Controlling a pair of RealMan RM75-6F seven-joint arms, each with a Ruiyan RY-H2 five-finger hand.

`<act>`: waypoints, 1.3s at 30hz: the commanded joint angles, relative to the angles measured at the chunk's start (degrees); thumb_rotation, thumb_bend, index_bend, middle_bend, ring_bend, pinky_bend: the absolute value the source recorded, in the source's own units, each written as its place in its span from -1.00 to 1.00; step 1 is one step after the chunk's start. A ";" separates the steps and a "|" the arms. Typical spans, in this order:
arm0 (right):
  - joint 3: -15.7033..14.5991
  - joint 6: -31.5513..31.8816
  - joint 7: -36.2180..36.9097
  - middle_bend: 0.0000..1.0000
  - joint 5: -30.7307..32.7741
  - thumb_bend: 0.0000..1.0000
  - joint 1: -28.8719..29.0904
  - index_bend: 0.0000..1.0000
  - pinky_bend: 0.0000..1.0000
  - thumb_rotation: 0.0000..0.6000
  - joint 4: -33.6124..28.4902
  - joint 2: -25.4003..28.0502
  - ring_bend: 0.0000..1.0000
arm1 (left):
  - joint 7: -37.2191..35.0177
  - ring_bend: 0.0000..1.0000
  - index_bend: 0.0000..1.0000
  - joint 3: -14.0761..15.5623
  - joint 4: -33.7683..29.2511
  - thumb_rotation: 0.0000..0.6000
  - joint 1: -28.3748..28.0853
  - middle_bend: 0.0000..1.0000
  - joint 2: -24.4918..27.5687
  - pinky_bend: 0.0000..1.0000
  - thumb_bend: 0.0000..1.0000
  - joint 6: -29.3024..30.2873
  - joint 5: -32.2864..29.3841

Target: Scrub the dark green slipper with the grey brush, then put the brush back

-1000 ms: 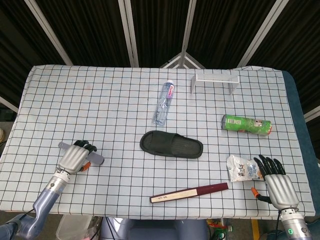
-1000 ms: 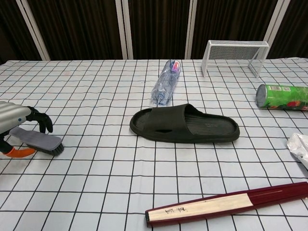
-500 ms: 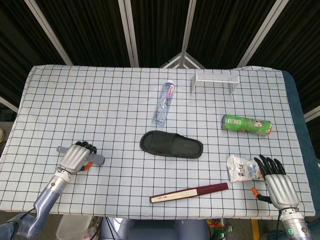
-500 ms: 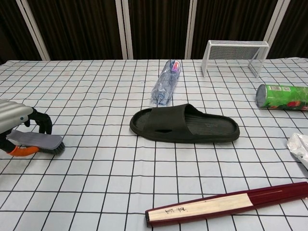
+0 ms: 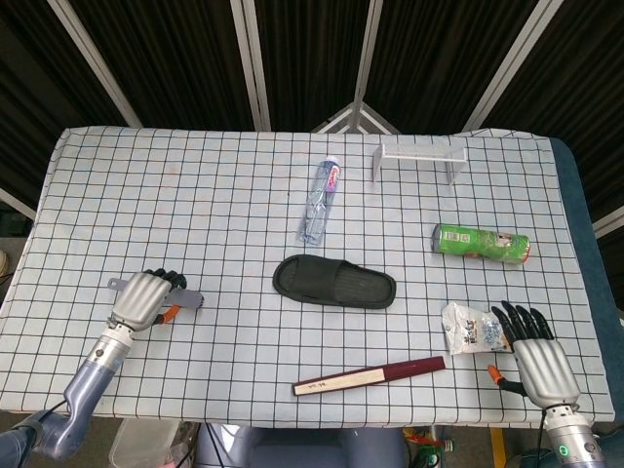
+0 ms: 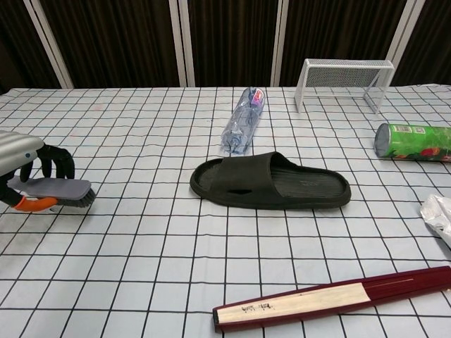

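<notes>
Head view: left hand [image 5: 143, 298] gripped the grey brush [image 5: 185, 299] at the table's near left; dark green slipper [image 5: 334, 282] lay mid-table, well right of it. Right hand [image 5: 534, 346] rested near right, fingers spread, holding nothing, just beside a white packet [image 5: 472, 330]. Chest view: left hand [image 6: 25, 163] held the brush [image 6: 55, 189], bristles down; slipper [image 6: 270, 182] lay centre.

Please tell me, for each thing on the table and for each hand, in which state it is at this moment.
left hand: grips the grey brush
grey brush: held, bristles down near the cloth
right hand: holds nothing, fingers apart
dark green slipper: flat, sole down, untouched
water bottle: lying on its side
green can: lying on its side
folding fan: closed, lying flat
white packet: crumpled
wire rack: standing upright
</notes>
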 commanded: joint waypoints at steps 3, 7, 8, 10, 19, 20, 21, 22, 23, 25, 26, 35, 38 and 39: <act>-0.56 -1.40 -1.53 -1.00 -3.47 -0.24 1.87 -1.00 -1.00 0.75 0.19 -1.94 -1.00 | 0.24 -0.15 0.09 -2.56 -2.91 1.00 -2.58 0.18 1.88 0.04 0.31 -1.98 -1.50; 0.01 -4.93 -3.98 -1.00 -4.76 -0.10 4.88 -1.00 -1.00 0.75 -0.08 -4.72 -1.00 | 1.95 -0.15 0.10 -5.64 -6.14 1.00 -5.93 0.18 2.99 0.04 0.30 -5.41 -4.21; 0.26 -5.77 -4.62 -1.00 -4.85 -0.07 5.60 -1.00 -1.00 0.75 -0.04 -5.48 -1.00 | 2.41 -0.15 0.10 -6.24 -6.62 1.00 -6.63 0.18 3.08 0.04 0.30 -6.28 -5.03; 1.12 -8.37 -5.96 -1.00 -4.66 -0.04 7.77 -1.00 -1.00 0.75 0.24 -8.35 -1.00 | 3.81 -0.15 0.09 -8.37 -7.84 1.00 -9.15 0.18 3.03 0.04 0.29 -9.27 -7.93; 4.43 -15.24 -6.74 -1.00 -1.48 0.08 13.94 -1.00 -1.00 0.75 2.48 -16.53 -1.00 | 7.98 -0.15 0.08 -12.91 -8.99 1.00 -16.30 0.18 1.18 0.04 0.29 -15.98 -16.95; 4.74 -15.70 -6.85 -1.00 -1.14 0.10 14.43 -1.00 -1.00 0.75 2.74 -16.99 -1.00 | 7.94 -0.15 0.08 -13.13 -8.91 1.00 -16.76 0.18 1.04 0.04 0.29 -16.43 -17.62; 5.21 -16.44 -7.10 -1.00 -0.58 0.11 15.18 -1.00 -1.00 0.75 3.15 -17.64 -1.00 | 7.84 -0.15 0.08 -13.56 -8.59 1.00 -17.57 0.18 0.74 0.04 0.29 -17.17 -18.66; 5.46 -16.95 -7.25 -1.00 -0.21 0.11 15.67 -1.00 -1.00 0.78 3.35 -18.05 -1.00 | 7.85 -0.15 0.08 -13.77 -8.26 1.00 -18.11 0.18 0.52 0.04 0.29 -17.64 -19.31; 5.80 -17.71 -7.28 -1.00 0.36 0.12 16.36 -1.00 -1.00 0.83 3.57 -18.63 -1.00 | 7.82 -0.15 0.08 -14.12 -7.65 1.00 -18.99 0.18 0.12 0.04 0.29 -18.42 -20.30; 6.24 -18.88 -7.08 -1.00 1.18 0.12 17.44 -1.00 -1.00 0.91 4.05 -19.57 -1.00 | 7.83 -0.15 0.08 -14.64 -6.38 1.00 -20.51 0.18 -0.75 0.04 0.29 -19.61 -21.85; 6.38 -19.30 -6.92 -1.00 1.46 0.12 17.84 -1.00 -1.00 0.93 4.27 -19.95 -1.00 | 7.93 -0.15 0.08 -14.77 -5.83 1.00 -21.12 0.18 -1.11 0.04 0.29 -20.07 -22.43; 6.96 -23.78 -3.47 -0.93 5.23 0.12 21.33 -1.00 -1.00 1.00 7.60 -23.81 -0.99 | 8.83 -0.15 0.07 -15.76 -1.01 1.00 -26.82 0.18 -4.67 0.04 0.31 -22.62 -27.29; 6.44 -24.00 -1.88 -0.90 5.00 0.15 21.68 -1.00 -1.00 1.00 8.40 -24.35 -0.97 | 8.54 -0.15 0.07 -15.88 -0.07 1.00 -27.76 0.18 -5.02 0.03 0.31 -22.79 -28.13; 6.23 -24.07 -1.40 -0.90 4.71 0.16 21.83 -1.00 -1.00 1.00 8.75 -24.53 -0.97 | 8.16 -0.15 0.07 -16.13 0.17 1.00 -28.05 0.18 -5.15 0.03 0.31 -22.95 -28.56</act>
